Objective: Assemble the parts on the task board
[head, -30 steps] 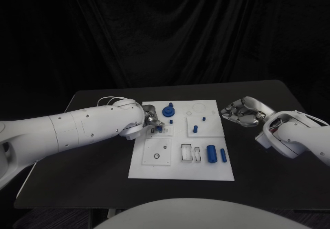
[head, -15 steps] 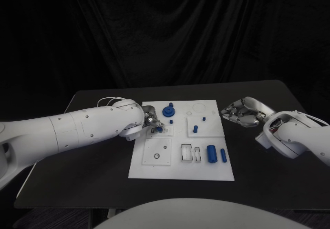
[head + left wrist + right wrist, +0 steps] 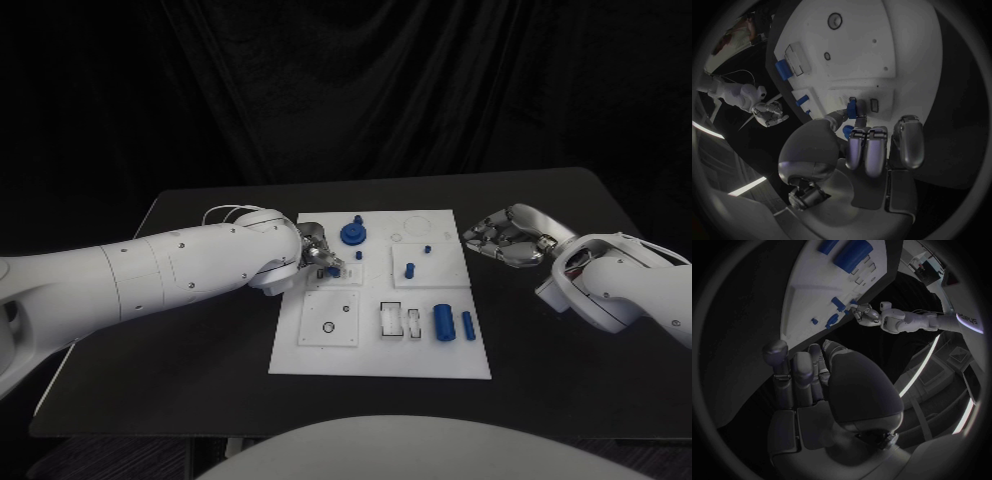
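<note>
One small blue part [image 3: 852, 108] sits pinched in the shiny silver fingertips [image 3: 839, 118] of my left hand [image 3: 319, 255]. I see it best from the left wrist. The part is a short, smooth peg. Its long side runs along the task board [image 3: 378, 355], and it is over a little slot there. My other left fingers [image 3: 868, 150] are pressed side by side and curled over the board's left side.

The board is a flat white plate in the middle of the black table [image 3: 173, 360]. It has square raised tiles and small holes.

My right hand [image 3: 505, 235] floats just off the board's right edge, near the far corner. Its fingers [image 3: 798, 375] are curled in close together and hold nothing.

More blue parts are on the board. A round knob [image 3: 353, 234] stands upright near the far edge, just beside my left hand. A small peg [image 3: 410, 269] stands on a tile in the middle. A fat cylinder [image 3: 444, 322] and a thin rod [image 3: 467, 323] lie side by side near the right edge, both pointing from the near edge to the far edge.
</note>
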